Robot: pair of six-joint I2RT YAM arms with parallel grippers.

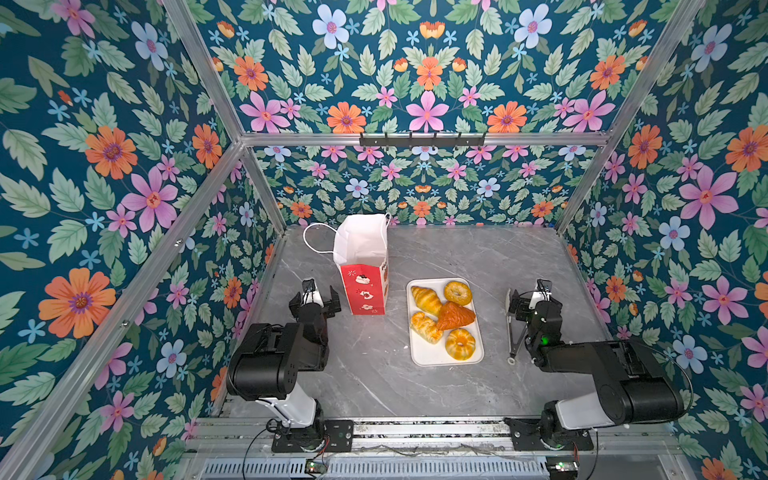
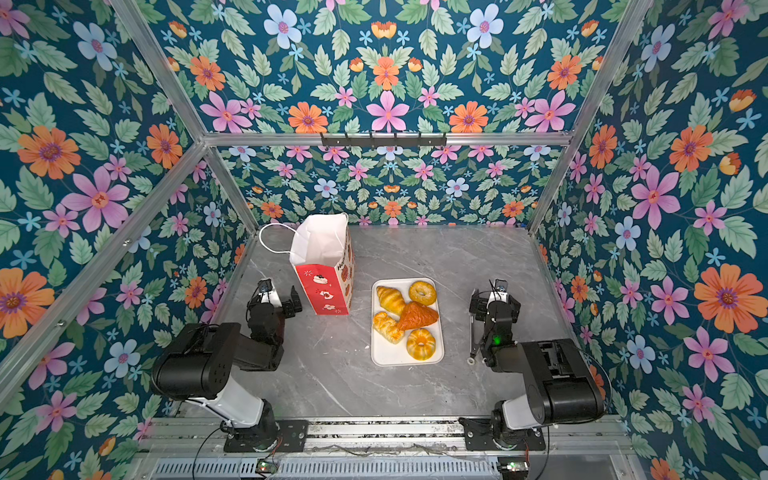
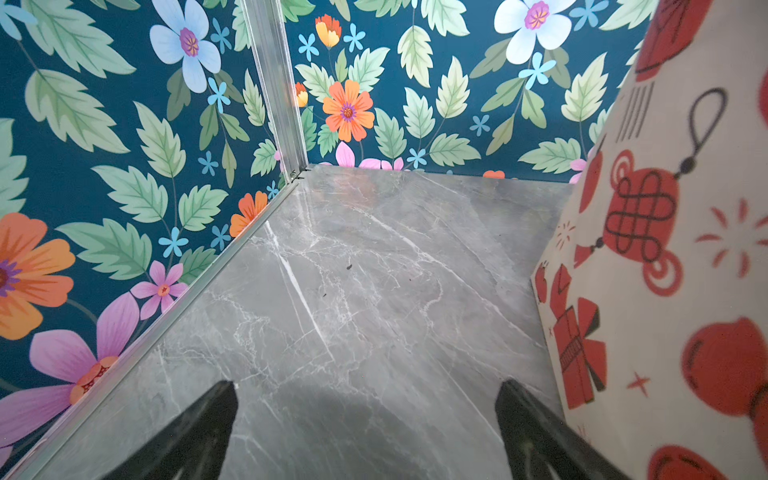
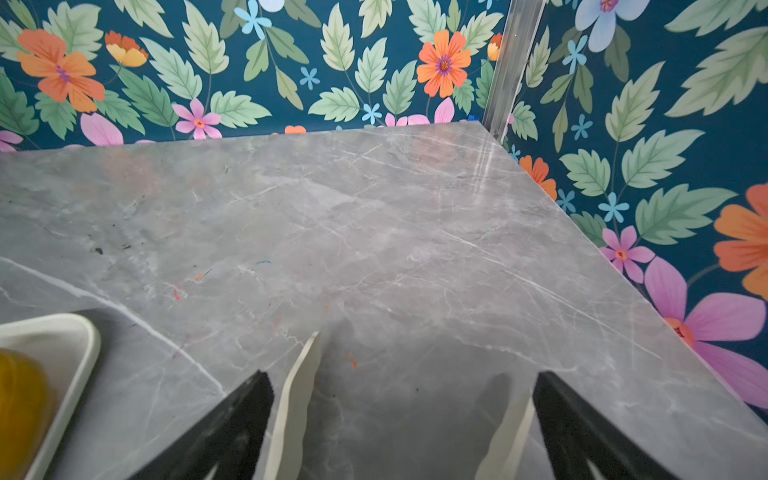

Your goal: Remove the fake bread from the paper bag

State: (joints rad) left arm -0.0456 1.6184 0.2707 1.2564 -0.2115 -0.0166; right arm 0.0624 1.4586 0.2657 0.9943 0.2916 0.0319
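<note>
Bread (image 1: 455, 316), five pieces, lies on a white tray (image 1: 428, 355) to the right of the upright paper bag (image 1: 361, 249); I see none in its mouth. The left hand (image 1: 314, 297), just beside the bag, hangs spread and empty. The right hand (image 4: 403, 374), beyond the tray from the bag, stands wide around tongs (image 4: 297, 395); gripping or not, I cannot tell.

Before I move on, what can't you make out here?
- Bag bottom: hidden by its own walls in both top views; bread left inside would go unseen.
- Tray and one yellow bread: cut off by the right wrist view's edge; bread blurred.
- Tongs: whether the right fingers press them is unclear in any view.
</note>
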